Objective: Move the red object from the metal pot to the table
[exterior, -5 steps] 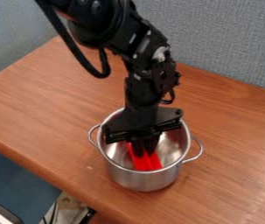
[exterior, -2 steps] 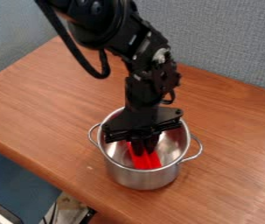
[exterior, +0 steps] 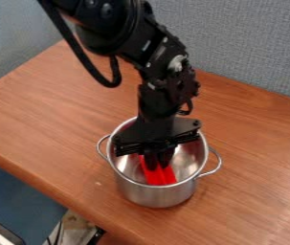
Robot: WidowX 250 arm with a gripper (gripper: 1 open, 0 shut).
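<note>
Camera: smooth red block [exterior: 159, 175] inside shiny round steel pot [exterior: 145, 189].

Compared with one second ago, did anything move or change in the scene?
Nothing visibly changed. The gripper stays down inside the metal pot, its fingers closed on the red object, which has not been lifted. The pot stands at the same spot on the table.
</note>
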